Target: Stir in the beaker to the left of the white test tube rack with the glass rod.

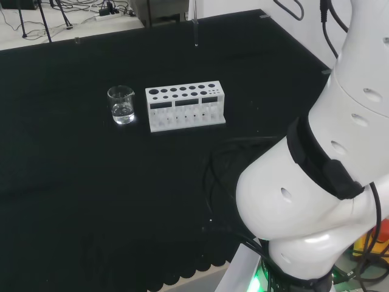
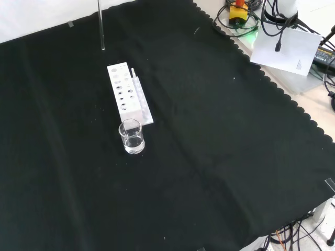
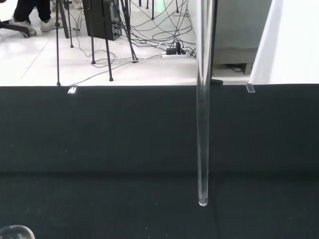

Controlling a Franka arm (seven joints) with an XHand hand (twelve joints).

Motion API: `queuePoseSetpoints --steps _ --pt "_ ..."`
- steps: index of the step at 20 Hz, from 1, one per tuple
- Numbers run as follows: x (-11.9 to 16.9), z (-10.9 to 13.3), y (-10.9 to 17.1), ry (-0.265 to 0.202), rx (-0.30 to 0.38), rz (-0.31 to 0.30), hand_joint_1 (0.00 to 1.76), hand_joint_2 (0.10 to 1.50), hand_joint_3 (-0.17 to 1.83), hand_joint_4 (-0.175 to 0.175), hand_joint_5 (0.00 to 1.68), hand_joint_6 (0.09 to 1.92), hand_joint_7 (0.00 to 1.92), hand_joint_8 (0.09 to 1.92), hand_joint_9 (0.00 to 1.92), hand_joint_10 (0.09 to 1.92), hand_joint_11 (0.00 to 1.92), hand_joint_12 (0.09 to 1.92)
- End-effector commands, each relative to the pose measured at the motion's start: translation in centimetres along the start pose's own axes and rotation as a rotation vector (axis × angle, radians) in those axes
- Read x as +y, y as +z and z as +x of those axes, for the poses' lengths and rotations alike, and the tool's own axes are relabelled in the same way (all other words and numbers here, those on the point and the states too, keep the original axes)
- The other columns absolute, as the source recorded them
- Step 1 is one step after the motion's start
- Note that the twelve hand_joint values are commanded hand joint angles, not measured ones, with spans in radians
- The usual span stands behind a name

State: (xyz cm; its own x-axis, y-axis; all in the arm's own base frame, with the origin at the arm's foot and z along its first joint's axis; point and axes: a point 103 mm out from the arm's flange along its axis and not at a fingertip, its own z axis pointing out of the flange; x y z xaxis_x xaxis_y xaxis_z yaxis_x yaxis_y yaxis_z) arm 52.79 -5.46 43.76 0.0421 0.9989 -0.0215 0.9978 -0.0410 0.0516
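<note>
Glass rod (image 3: 202, 124) — light, stiff, slippery, brittle — hangs upright, well apart from the beaker (image 1: 121, 104); grip high; the hand is closed on it.

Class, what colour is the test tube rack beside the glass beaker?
White test tube rack; clearest in head view.

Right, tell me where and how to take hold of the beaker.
Grip the beaker around its straight side wall, below the rim. It stands upright and holds clear liquid, so come in level. The test tube rack stands close at its right in the head view, so approach from the left.
</note>
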Motion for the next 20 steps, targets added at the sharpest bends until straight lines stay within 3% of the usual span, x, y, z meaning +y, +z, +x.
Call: queuePoseSetpoints --steps 1,9,20 --pt "-0.1 -0.1 -0.1 -0.008 0.001 0.000 1.37 1.18 0.00 -0.175 0.75 0.91 0.78 1.34 0.94 1.39 1.57 0.68" --pt "0.8 2.0 -0.7 -0.063 0.009 -0.007 1.37 1.18 0.00 -0.175 0.75 0.91 0.78 1.34 0.94 1.39 1.57 0.69" --pt "2.7 10.8 -0.2 -0.230 0.025 -0.032 1.37 1.18 0.00 -0.175 0.75 0.90 0.78 1.34 0.94 1.39 1.57 0.69"
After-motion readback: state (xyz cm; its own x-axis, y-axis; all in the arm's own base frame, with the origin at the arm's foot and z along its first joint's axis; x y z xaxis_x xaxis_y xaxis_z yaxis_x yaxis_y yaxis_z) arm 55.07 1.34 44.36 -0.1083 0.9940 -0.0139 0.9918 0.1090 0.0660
